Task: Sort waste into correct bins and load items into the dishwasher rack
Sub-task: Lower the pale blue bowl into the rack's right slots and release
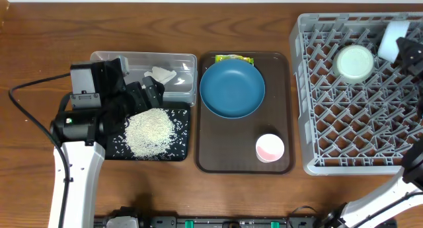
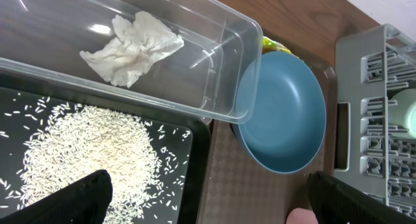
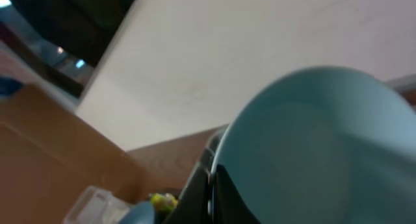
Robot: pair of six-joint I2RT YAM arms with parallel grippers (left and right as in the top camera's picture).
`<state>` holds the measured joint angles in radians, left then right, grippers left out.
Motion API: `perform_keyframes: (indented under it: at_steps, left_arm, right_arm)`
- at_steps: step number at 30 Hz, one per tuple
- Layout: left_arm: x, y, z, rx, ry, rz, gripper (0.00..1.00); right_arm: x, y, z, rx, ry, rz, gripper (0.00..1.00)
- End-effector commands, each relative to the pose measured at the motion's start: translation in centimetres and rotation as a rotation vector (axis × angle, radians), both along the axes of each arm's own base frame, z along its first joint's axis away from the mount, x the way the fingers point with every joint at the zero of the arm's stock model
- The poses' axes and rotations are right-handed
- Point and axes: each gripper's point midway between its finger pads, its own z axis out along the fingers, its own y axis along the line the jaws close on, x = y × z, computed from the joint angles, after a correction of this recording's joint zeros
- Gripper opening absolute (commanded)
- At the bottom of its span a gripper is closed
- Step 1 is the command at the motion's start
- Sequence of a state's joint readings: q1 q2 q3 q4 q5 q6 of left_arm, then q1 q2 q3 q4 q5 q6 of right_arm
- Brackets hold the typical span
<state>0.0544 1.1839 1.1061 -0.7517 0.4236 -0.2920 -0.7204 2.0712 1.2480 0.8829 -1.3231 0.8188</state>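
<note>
**Left open over rice, right holding bowl**

My left gripper (image 2: 208, 188) is spread wide, holding nothing, above the black tray (image 1: 182, 139) of rice (image 1: 149, 132). The clear tub (image 1: 132, 58) beyond it runs long side left to right, tissue (image 2: 133, 45) inside. The blue plate (image 1: 232, 89) lies flat on the brown tray (image 1: 225, 155). My right gripper (image 1: 400, 47) pinches the light-blue bowl (image 3: 325, 139), tipped on edge over the far right corner of the rack (image 1: 357, 122).

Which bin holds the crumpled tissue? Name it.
The clear plastic tub holds the tissue; the black tray beside it carries rice grains instead.
</note>
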Motion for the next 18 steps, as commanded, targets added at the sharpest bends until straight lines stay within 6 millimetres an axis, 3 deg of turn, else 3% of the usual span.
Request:
perform_keyframes:
  at_steps: [1,10,18]
  left_arm:
    - [0.2,-0.1,0.3,-0.006,-0.007,-0.007,0.98]
    - [0.2,-0.1,0.3,-0.006,-0.007,-0.007,0.98]
    - [0.2,-0.1,0.3,-0.006,-0.007,-0.007,0.98]
  right_arm:
    - [-1.3,-0.6,0.4,0.093,0.063,0.037,0.02]
    - [-2.2,-2.4,-0.1,0.189,0.137,0.003,0.01]
    - [-0.2,-2.6,-0.4,0.225,0.15,-0.088,0.01]
